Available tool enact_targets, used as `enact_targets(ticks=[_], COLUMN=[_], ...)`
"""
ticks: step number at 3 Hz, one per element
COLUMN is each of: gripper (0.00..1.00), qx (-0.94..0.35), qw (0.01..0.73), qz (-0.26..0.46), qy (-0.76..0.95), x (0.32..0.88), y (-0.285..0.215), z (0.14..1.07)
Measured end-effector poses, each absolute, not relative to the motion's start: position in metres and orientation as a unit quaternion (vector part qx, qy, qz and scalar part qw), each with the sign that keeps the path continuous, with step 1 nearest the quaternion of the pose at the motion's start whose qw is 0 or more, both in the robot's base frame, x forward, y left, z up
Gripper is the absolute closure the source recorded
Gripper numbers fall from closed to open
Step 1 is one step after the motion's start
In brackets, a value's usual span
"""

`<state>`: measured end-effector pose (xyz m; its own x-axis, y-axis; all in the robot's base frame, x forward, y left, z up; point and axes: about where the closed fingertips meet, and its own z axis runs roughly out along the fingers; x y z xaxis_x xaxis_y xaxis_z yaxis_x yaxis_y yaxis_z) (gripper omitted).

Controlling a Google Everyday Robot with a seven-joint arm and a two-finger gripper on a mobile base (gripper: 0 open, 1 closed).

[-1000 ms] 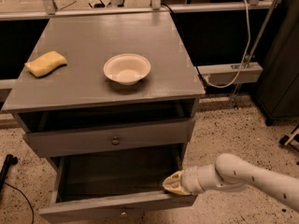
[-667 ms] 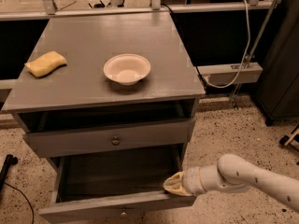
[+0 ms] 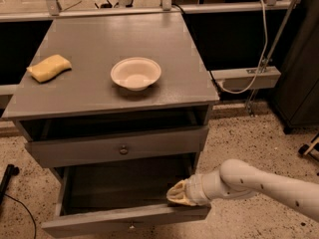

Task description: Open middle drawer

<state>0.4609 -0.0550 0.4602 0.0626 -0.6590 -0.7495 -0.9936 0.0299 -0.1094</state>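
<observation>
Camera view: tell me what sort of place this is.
Probably a lab or test space: speckled hard floor, loose cables behind, a lone grey cabinet. The end effector sits at the open drawer's right front corner.

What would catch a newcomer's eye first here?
The grey wooden middle drawer stands pulled out at the bottom of the picture, with the cream-tipped gripper at its right front corner. On the grey cabinet top sit a white round bowl near the centre and a yellow sponge at its left edge.
</observation>
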Motion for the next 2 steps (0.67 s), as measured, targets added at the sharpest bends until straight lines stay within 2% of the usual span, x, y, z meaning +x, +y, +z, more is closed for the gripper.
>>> enact_targets(ticks=[2], gripper=[1.00], qx=[-0.688], qw=[0.306], qz=[0.204], qy=[0.625], x=[0.481], y=[-0.032], z=[0.440])
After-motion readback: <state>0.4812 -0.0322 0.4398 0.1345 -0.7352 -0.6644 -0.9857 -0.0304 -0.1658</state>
